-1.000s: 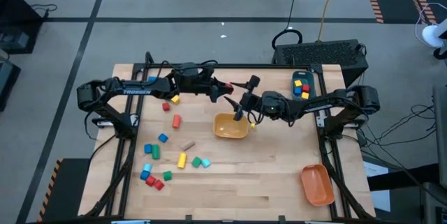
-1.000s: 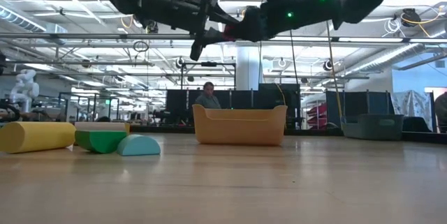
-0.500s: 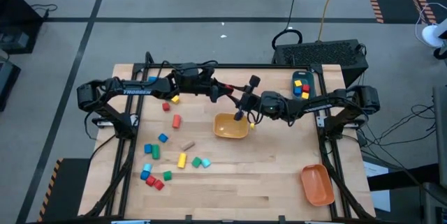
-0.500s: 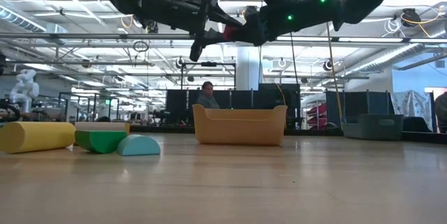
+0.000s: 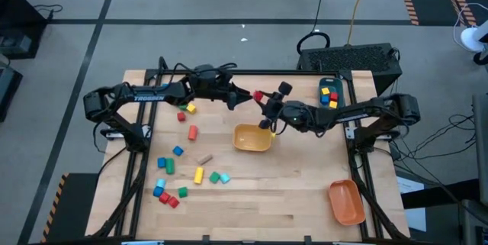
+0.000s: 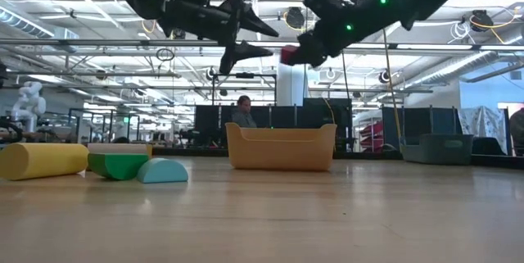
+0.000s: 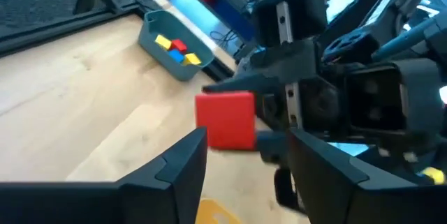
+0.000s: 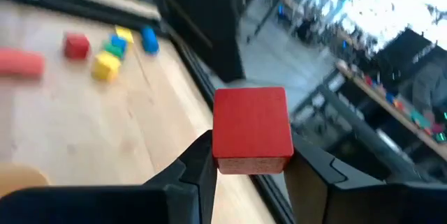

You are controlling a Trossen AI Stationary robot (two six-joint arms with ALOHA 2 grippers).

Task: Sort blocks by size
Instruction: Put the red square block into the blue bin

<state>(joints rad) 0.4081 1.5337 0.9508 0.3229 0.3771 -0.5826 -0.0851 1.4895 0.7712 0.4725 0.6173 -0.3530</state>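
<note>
My right claw (image 5: 261, 98) is clenching a red wooden cube (image 8: 252, 130) above the desk (image 5: 305, 191); my left claw (image 5: 242, 97) is gaping alongside. Next: binning by size.

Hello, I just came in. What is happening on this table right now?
Two robot arms are sorting small coloured blocks. The right gripper holds a red cube in the air, behind the yellow bin. The left gripper is open, facing it closely. Many blocks lie loose on the table's left side; some sit in the teal bin.
</note>
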